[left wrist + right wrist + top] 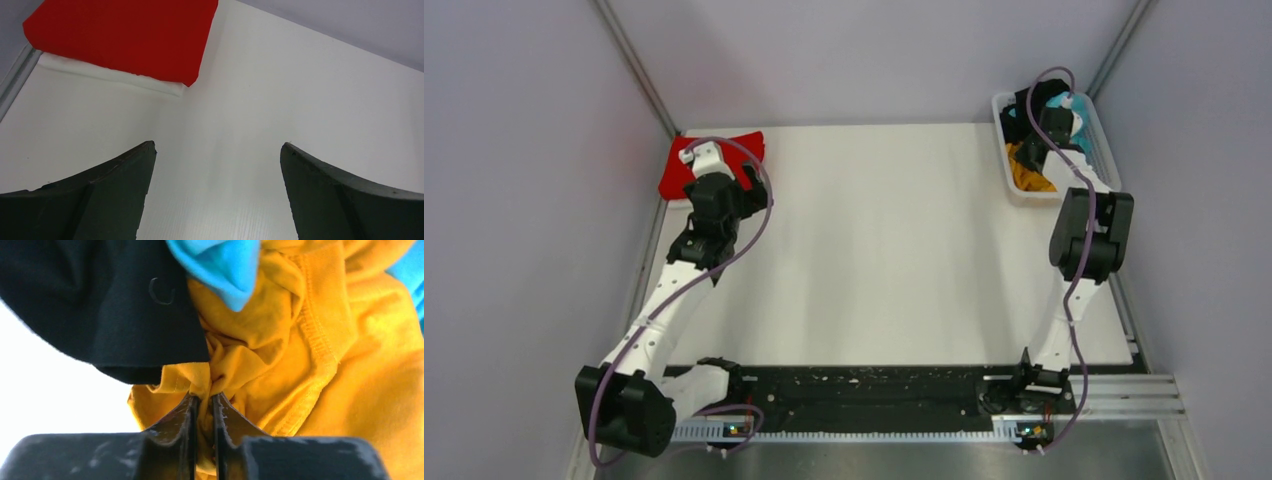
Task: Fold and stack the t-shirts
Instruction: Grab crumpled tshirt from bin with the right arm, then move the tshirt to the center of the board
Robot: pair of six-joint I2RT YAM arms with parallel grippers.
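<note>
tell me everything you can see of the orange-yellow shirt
The orange-yellow t-shirt is soft knit cloth with a stitched hem, lying crumpled in the white basket at the far right. A black shirt and a turquoise shirt lie over it. The right claw pinches a bunched fold.

A folded red cloth t-shirt (676,178) lies upper left on the flat white table (894,240), seemingly atop a thin white layer (110,75). Upper right, a white plastic basket (1004,150) holds a black cloth t-shirt (100,305), turquoise cloth t-shirt (220,265) and orange-yellow cloth t-shirt (310,355).
</note>
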